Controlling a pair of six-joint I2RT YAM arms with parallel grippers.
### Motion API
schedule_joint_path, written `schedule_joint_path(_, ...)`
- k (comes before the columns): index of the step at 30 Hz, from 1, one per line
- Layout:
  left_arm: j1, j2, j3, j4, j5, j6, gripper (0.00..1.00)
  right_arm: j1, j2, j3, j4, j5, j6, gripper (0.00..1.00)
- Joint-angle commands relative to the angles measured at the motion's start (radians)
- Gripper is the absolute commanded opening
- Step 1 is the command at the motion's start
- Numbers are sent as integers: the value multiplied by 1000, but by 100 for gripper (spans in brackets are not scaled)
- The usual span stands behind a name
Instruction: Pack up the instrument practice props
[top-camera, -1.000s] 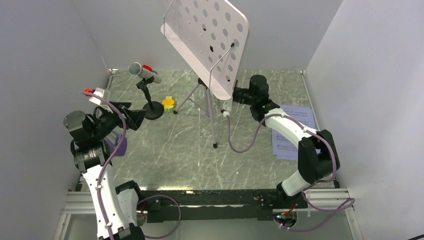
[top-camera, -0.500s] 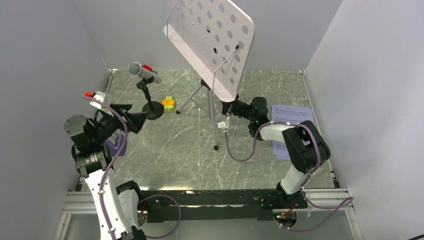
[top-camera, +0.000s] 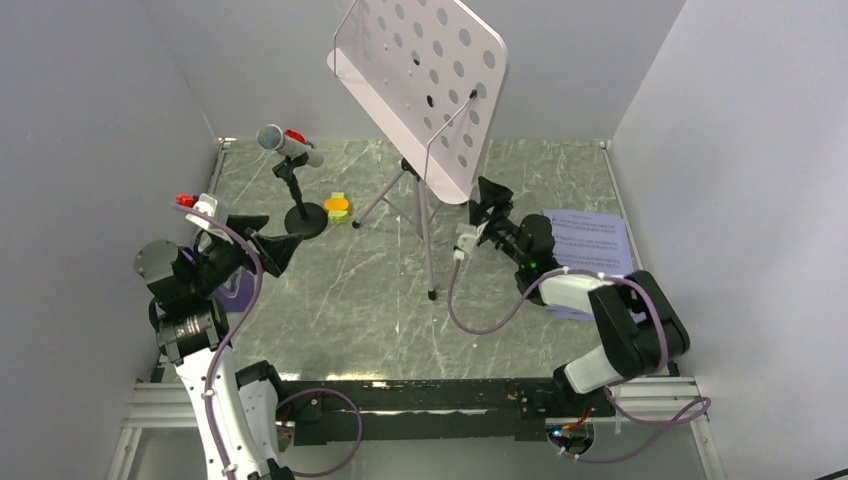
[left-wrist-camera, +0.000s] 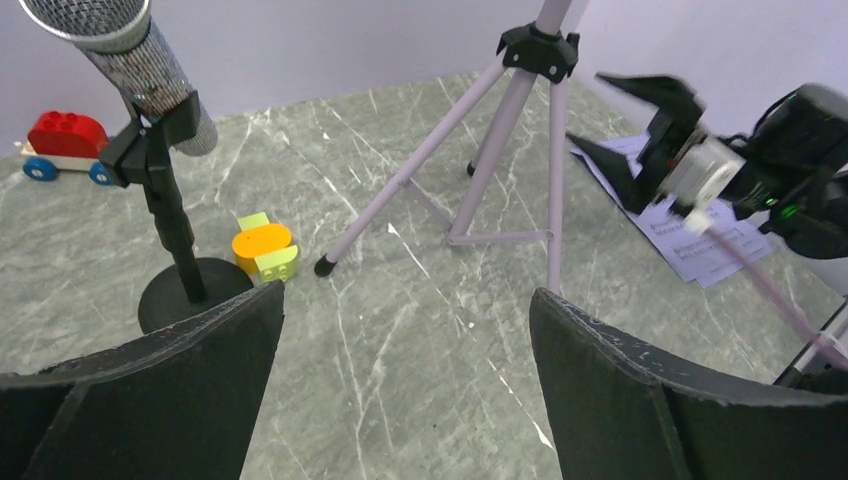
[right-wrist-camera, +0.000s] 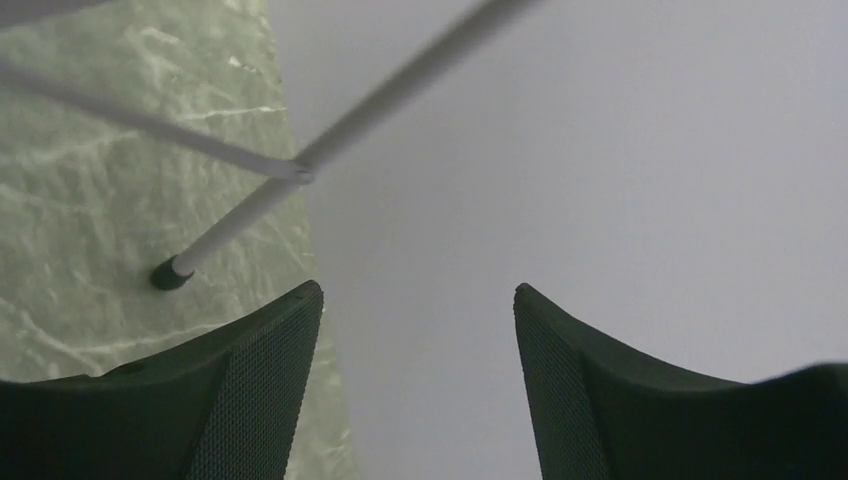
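My left gripper (left-wrist-camera: 405, 300) hangs near-left, spread wide and empty. My right gripper (right-wrist-camera: 415, 295), jaws parted on nothing, sits just beside the music stand (top-camera: 410, 85) at mid-table. A careless swing could clip a tripod leg and topple it toward the microphone (top-camera: 285, 143) at far left.

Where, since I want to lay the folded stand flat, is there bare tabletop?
The widest bare marble lies between the tripod's near foot and the arms' base rail. Far-left is crowded: microphone stand, orange block, toy car. The right edge holds sheet music.
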Motion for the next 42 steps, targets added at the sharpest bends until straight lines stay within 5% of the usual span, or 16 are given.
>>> schedule_joint_path(1,4,7,-38,80,30,-41,96,33,-116,116,-272,242,571,72)
schedule_joint_path(4,4,10,-57,124,33,-82,96,-57,-86,402,-796,60,996,68)
schedule_joint_path(6,4,13,-54,121,33,-83,96,-141,-63,482,-855,-189,1263,66)
schedule_joint_path(9,3,14,-41,83,31,-54,96,-188,-47,493,-712,-470,1591,66)
schedule_joint_path(16,3,5,-48,69,29,-44,96,-190,85,485,-131,-641,2369,68)
schedule_joint_path(25,3,-11,-72,79,23,-54,97,-186,256,580,89,-632,2770,70)
schedule_joint_path(38,3,7,-80,110,19,-72,97,-134,293,636,155,-658,2773,52)
schedule_joint_path(42,3,3,-79,100,17,-63,97,-128,290,647,136,-660,2690,35)
